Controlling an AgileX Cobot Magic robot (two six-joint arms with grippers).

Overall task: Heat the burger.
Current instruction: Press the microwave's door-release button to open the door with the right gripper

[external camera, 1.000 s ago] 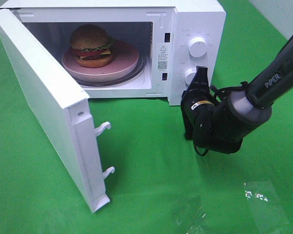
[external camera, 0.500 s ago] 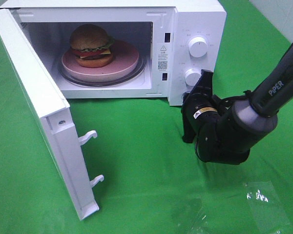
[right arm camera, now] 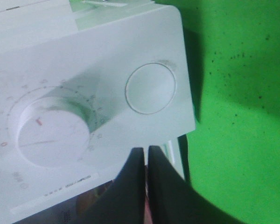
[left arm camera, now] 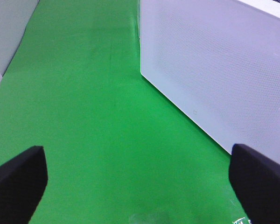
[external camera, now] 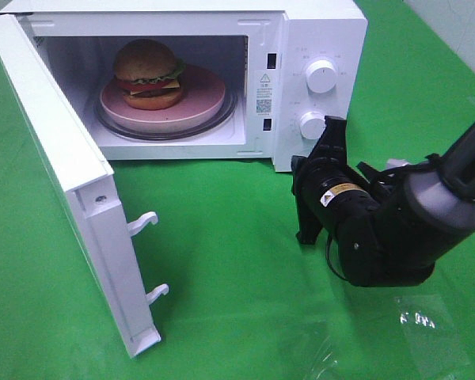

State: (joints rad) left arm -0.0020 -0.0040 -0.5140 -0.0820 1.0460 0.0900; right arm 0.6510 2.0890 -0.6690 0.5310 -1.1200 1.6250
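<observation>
Burger (external camera: 148,73) sits on pink plate (external camera: 210,99) inside open microwave (external camera: 324,32), upper left of frame. R gripper (external camera: 334,125), jaws pinched together w/ nothing between, near lower knob (external camera: 312,124), well right of burger. L gripper (left arm camera: 140,186) jaws spread wide, empty.

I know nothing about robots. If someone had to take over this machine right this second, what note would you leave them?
The left gripper is open and empty, over the green cloth.
The right gripper is shut, holds nothing, and sits by the lower knob; I cannot tell whether they touch.
The burger sits on the pink plate inside the microwave.
Done: burger loaded.
Left: the door is wide open, so close it, then probably set the knobs.
</observation>
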